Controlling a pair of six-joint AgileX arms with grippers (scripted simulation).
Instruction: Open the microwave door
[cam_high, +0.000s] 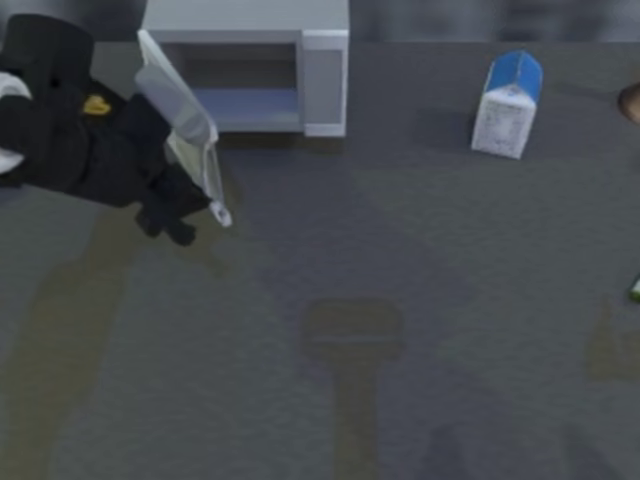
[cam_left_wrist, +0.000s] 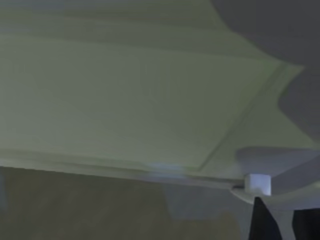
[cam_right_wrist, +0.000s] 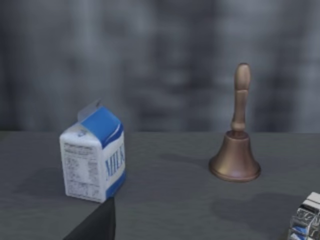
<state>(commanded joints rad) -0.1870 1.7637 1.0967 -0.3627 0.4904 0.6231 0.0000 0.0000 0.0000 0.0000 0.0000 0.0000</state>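
Light grey boxy microwave with translucent white-framed door swung wide; left gripper at handle, finger state unclear; blue-white carton reads "MILK"; right gripper unseen

My left arm reaches in from the top view's left edge, a bulky black limb lying across the table's far left part and angled toward the near right. Its wrist narrows toward the left gripper, which sits at the arm's tip, at the free outer end of the swung-out microwave door; the door's handle end is right beside the pincer. Two dark fingertips show in the left wrist view, just under a small white block on the door's edge. Whether the pincer is closed cannot be made out. My right arm is outside the top view.
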